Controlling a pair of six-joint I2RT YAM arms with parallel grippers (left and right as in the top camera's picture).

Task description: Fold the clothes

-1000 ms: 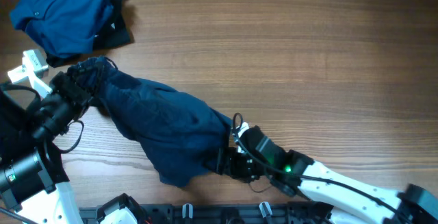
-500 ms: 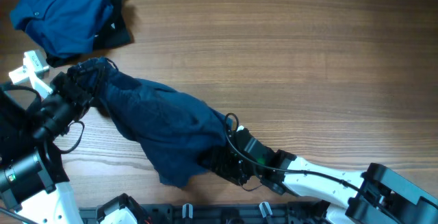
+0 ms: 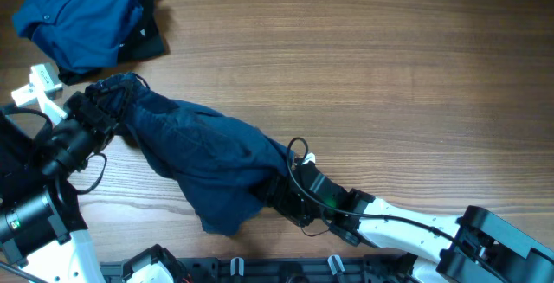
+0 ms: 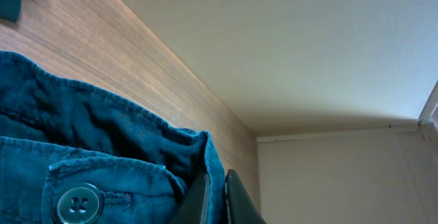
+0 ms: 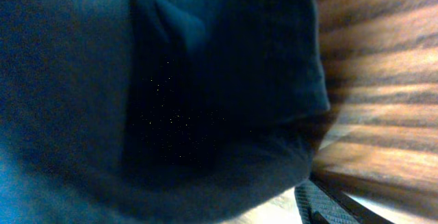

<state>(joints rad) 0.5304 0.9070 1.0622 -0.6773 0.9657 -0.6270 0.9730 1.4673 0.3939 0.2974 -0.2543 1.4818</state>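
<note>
The dark navy shorts (image 3: 208,153) lie stretched in a crumpled band from the upper left toward the front middle of the table. My left gripper (image 3: 106,112) is shut on their waistband edge; the left wrist view shows the fingers (image 4: 215,198) pinching a fold of the shorts (image 4: 89,135) beside a button (image 4: 76,202). My right gripper (image 3: 275,198) is pushed into the shorts' lower right end. In the right wrist view the shorts (image 5: 171,80) fill the left and middle of the frame. Only one finger (image 5: 325,207) shows, set wide to the right, so the jaws look open. The brighter blue shirt (image 3: 78,15) lies bunched at the far left corner.
A dark garment (image 3: 149,39) lies under the shirt's right edge. A black rail (image 3: 260,270) runs along the table's front edge. Bare wood (image 3: 389,75) takes up the middle and right of the table.
My right gripper has moved slightly toward the back of the table, at the lower right end of the shorts. The left arm and the shirt have not moved.
</note>
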